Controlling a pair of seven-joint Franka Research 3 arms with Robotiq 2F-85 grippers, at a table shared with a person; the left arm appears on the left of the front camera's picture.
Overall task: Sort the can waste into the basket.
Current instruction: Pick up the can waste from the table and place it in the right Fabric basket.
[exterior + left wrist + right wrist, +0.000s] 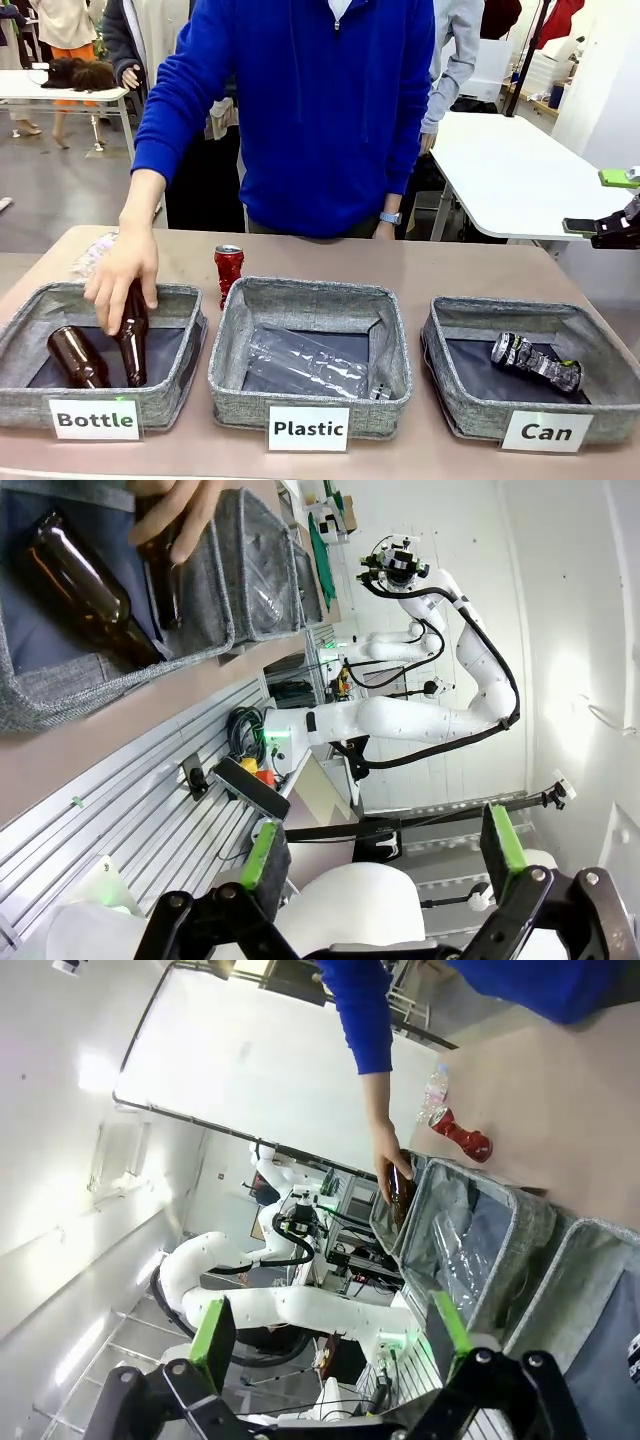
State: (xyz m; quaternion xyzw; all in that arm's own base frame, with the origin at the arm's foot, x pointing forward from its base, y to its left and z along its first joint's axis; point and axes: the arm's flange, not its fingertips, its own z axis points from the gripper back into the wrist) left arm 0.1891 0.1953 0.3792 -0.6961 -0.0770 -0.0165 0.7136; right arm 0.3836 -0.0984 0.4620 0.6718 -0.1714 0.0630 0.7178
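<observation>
Hand (122, 275) of the person in blue reaching down from the far side, arm nearly straight, fingers draped over the body of a brown bottle (132, 340) leaning in the Bottle basket (20, 395). Second brown bottle (78, 358) lying alongside on the dark base.

Over to the left gripper (383, 848) — fingers spread wide, green pads facing each other, nothing between them. Wrist rolled sideways, pointed across at the other white arm (420, 715). Well ahead and up to the left of its fingers, the Bottle basket with hand and bottles.

Now the right gripper (330, 1328) — wide apart too, and empty, with the wrist rolled. Well beyond its fingers, up and to the right in the wrist view, the red can (228, 272), upright on the bare table (450, 265), just behind the Plastic basket (390, 330) and apart from it. Clear plastic bottle (305, 362) lying inside that one.

Closest to the right gripper, just off its right-hand finger in the wrist view, the Can basket (460, 400). Inside it, the black-and-silver can (535, 362), lying on its side on the dark base.
</observation>
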